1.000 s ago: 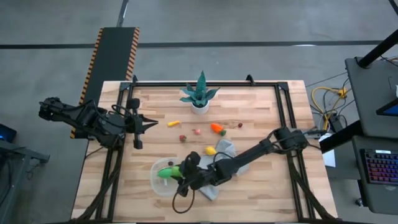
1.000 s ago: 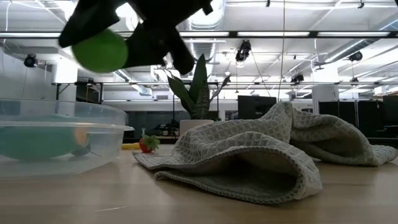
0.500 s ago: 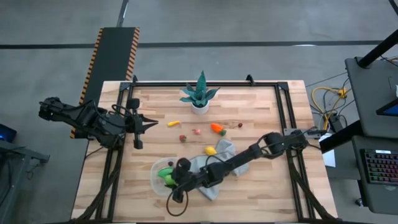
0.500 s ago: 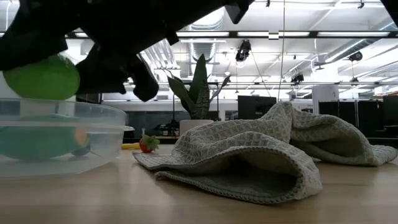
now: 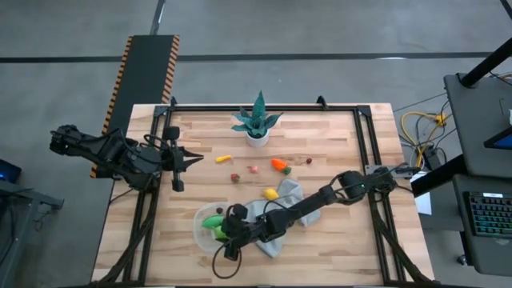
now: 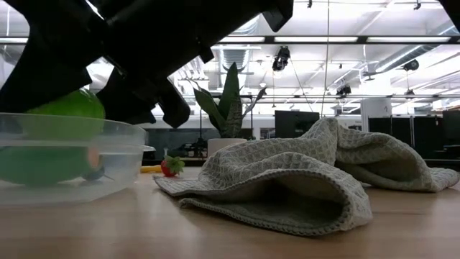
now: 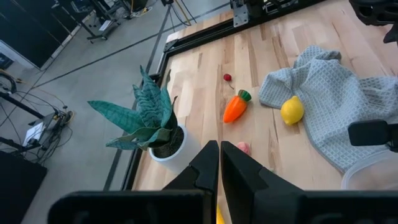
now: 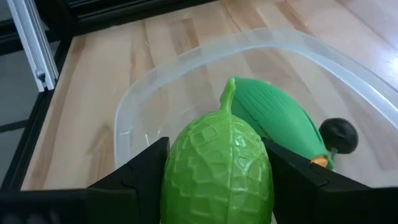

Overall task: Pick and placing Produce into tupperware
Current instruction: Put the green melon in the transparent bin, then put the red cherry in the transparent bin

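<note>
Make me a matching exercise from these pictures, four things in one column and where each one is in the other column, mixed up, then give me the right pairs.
Things:
1. green fruit
2. lemon
3. carrot
4. potted plant

Places:
A. on bare wood between the plant and the cloth
B. near the table's far edge
C. between the right tool's fingers, over the tupperware
D. lying against the edge of the grey cloth

Pairs: 1-C, 2-D, 3-A, 4-B
</note>
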You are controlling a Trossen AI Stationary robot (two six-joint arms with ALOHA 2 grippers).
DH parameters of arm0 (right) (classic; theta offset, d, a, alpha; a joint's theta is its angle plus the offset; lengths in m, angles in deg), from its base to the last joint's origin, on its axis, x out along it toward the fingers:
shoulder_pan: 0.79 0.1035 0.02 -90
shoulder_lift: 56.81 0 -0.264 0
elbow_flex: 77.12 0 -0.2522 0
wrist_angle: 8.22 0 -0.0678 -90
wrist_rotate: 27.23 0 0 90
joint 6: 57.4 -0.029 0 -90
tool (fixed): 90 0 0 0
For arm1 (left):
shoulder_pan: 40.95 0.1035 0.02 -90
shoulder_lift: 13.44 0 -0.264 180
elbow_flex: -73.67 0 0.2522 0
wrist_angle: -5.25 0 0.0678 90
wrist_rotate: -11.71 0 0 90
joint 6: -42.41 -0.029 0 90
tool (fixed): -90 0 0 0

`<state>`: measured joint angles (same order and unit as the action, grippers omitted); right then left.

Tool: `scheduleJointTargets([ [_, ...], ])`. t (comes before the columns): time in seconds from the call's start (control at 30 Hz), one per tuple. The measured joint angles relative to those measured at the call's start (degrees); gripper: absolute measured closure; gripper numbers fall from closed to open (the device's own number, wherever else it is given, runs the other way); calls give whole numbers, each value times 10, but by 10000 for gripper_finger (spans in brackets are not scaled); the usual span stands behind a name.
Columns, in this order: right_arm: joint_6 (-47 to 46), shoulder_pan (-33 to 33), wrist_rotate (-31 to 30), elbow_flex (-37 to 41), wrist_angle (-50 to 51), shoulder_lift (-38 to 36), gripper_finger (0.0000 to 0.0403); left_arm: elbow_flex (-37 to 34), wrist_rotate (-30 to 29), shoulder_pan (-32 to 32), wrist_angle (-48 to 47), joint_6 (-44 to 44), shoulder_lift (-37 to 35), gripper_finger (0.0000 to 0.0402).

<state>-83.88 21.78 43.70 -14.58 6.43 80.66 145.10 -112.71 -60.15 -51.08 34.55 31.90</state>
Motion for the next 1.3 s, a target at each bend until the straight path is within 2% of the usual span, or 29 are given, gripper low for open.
scheduleJointTargets([
  [0.13,0,0,0,0,4,0,151,0,0,0,0,0,0,399],
  [0.23,0,0,0,0,4,0,139,0,0,0,0,0,0,399],
  [0.5,10,0,0,0,5,-5,155,0,0,0,0,0,0,399],
  [0.73,87,-5,-10,0,8,-55,168,0,1,0,0,0,0,399],
  [0.87,152,-6,-54,0,45,-100,167,0,1,0,0,0,0,399],
  [1.03,204,-6,-150,0,154,-173,167,0,2,0,0,0,0,399],
  [1.3,164,-6,-264,44,388,-325,163,0,2,0,0,1,1,399],
])
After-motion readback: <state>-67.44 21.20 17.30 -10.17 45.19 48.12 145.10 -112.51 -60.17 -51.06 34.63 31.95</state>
